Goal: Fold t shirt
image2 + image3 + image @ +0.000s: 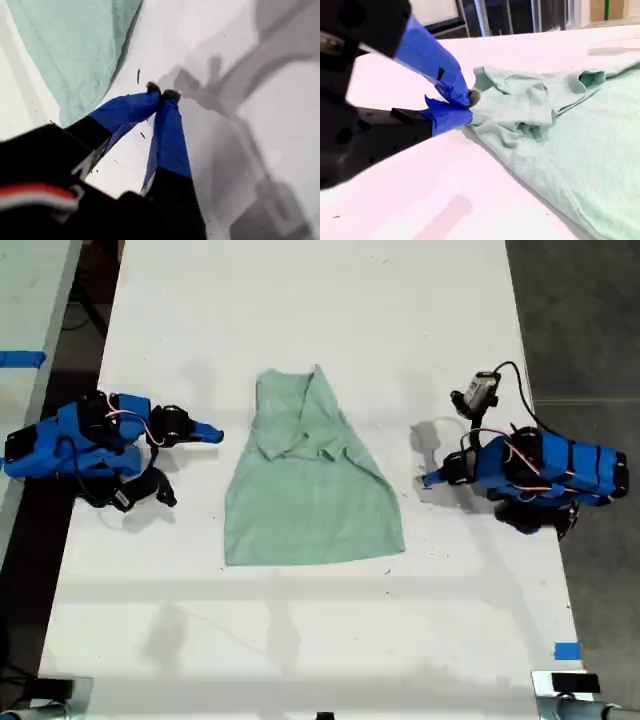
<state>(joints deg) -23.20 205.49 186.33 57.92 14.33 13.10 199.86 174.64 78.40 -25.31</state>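
Shirt: The t shirt is laid flat in the middle of the white table. It is pale green and wrinkled.

Shirt shape: The top part is folded in and bunched up, so it is seen as narrow. The bottom part is spread wide.

My first gripper: It is found on the exterior view's right, low over the table. Its blue fingers are pressed together at the tips. Nothing is held. The shirt's edge is seen near it, but is not touched.

My second gripper: It is found on the exterior view's left and is pointed at the bunched top of the shirt. Its tips are closed together and nothing is pinched. A strip of bare table is seen between it and the cloth in the exterior view.

Other things: A small bit of blue tape is stuck near the table's corner at the exterior view's lower right.
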